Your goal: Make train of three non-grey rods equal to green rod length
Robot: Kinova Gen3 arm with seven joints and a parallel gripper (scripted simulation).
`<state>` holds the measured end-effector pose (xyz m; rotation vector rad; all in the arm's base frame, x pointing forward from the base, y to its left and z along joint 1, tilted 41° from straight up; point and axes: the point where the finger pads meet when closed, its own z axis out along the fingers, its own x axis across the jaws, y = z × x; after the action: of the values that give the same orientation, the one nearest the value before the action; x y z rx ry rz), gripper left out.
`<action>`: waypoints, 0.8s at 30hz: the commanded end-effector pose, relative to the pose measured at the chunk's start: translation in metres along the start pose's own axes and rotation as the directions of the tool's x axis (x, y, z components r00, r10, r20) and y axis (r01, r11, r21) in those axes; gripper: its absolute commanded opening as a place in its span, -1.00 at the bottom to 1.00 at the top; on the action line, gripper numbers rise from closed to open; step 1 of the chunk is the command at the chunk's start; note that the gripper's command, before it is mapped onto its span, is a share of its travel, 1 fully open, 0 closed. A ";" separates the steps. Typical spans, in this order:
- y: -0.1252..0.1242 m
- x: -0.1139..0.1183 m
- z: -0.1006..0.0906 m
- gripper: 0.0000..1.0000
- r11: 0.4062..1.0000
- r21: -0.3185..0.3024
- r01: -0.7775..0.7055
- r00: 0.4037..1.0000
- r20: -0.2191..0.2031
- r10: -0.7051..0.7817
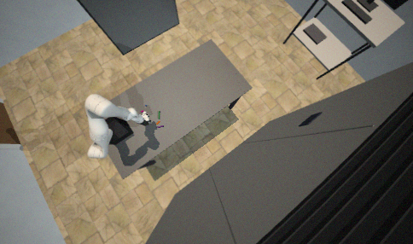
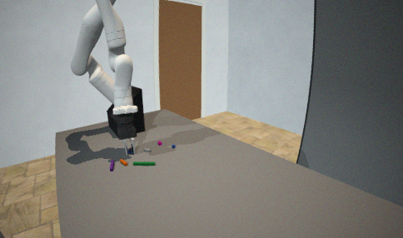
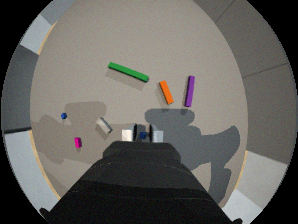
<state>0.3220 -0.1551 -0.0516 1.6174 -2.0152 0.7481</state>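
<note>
The green rod (image 2: 144, 163) lies flat on the grey table, also in the wrist view (image 3: 128, 72). An orange rod (image 2: 123, 162) and a purple rod (image 2: 111, 166) lie left of it, apart from each other; they show in the wrist view as orange (image 3: 165, 92) and purple (image 3: 189, 91). A grey rod (image 2: 146, 150), a magenta rod (image 2: 160, 143) and a blue rod (image 2: 173, 146) lie further back. My gripper (image 2: 130, 152) is down at the table top, fingers half open, with a second small blue rod (image 3: 141, 135) between the fingertips. I cannot see the fingers pressing on it.
The arm's black base block (image 2: 126, 118) stands right behind the gripper. The table's near left edge (image 2: 57, 183) is close to the purple rod. A dark wall panel (image 2: 365, 104) rises at the right.
</note>
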 end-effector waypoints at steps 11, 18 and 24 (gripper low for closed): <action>0.001 0.000 0.000 0.07 1.000 -0.001 -0.003 1.000 0.001 0.003; 0.001 0.000 0.000 -0.52 1.000 -0.001 -0.003 1.000 0.001 0.003; 0.001 0.000 0.000 -0.52 1.000 -0.001 -0.003 1.000 0.001 0.003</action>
<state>0.3221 -0.1551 -0.0516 1.6175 -2.0151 0.7481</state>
